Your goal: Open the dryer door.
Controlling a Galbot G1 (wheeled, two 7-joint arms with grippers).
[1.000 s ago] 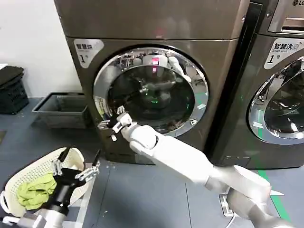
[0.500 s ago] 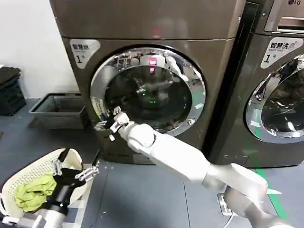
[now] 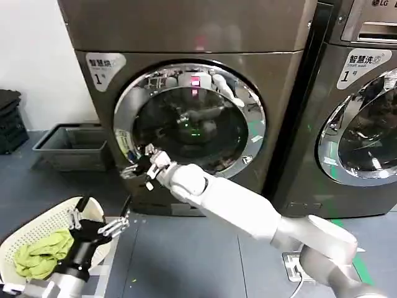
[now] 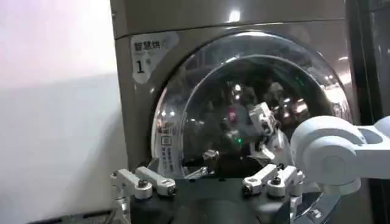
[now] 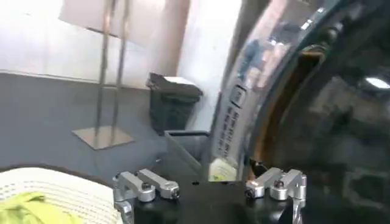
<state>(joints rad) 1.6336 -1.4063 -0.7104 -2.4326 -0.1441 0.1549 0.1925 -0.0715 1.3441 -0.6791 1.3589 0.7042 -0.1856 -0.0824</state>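
The dryer door [image 3: 189, 121] is a big round porthole with a wide chrome rim and dark glass, on the front of the bronze-brown machine. My right arm stretches across the machine's front. My right gripper [image 3: 141, 162] is open at the lower left edge of the rim, its fingers right at the chrome. In the right wrist view the rim [image 5: 268, 67] runs close past the spread fingers. Whether the door is ajar I cannot tell. My left gripper [image 3: 97, 222] hangs open low at the left, over the basket, away from the door [image 4: 256, 91].
A white laundry basket [image 3: 59, 214] holding a green cloth [image 3: 34, 257] sits on the floor at the lower left. A grey crate [image 3: 71, 146] stands beside the machine. The LG-logo machine [image 3: 366, 124] stands close on the right.
The whole scene has slid a little to the left in the head view. My right gripper stays at the door's left rim, slightly lower. The left gripper holds its place.
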